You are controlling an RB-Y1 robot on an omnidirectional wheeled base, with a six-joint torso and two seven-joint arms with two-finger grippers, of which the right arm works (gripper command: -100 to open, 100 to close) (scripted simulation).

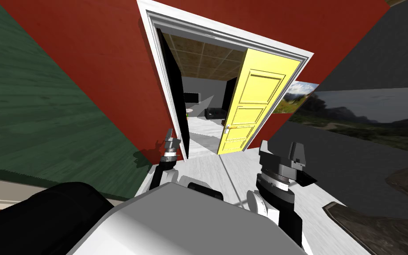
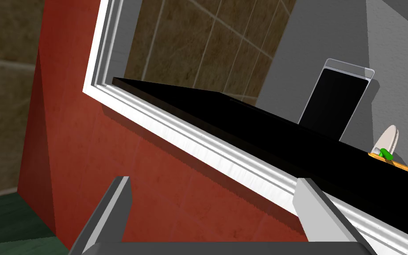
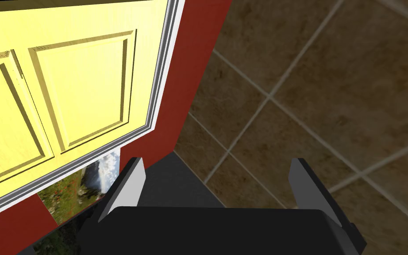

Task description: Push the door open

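The yellow panelled door [image 1: 251, 104] stands swung partway inward in its white frame [image 1: 165, 84], set in a red wall [image 1: 92, 57]. A small silver handle [image 1: 228, 127] sits on its free edge. My left gripper [image 1: 171, 138] is raised beside the frame's left jamb, open and holding nothing; its wrist view has the left gripper [image 2: 214, 201] facing the white frame [image 2: 190, 141] and the red wall [image 2: 110, 146]. My right gripper [image 1: 287, 154] hangs open below and to the right of the door, apart from it. In the right wrist view the right gripper [image 3: 218, 183] faces the brown tiled ceiling, with the door [image 3: 66, 79] off to the left.
Through the doorway lies a grey-walled room with a dark sofa [image 1: 214, 113] and a small table [image 2: 395, 164] carrying a green item. A black area [image 2: 252, 128] runs along the left jamb. A green wall [image 1: 35, 119] stands to my left, a landscape picture [image 1: 367, 113] to the right.
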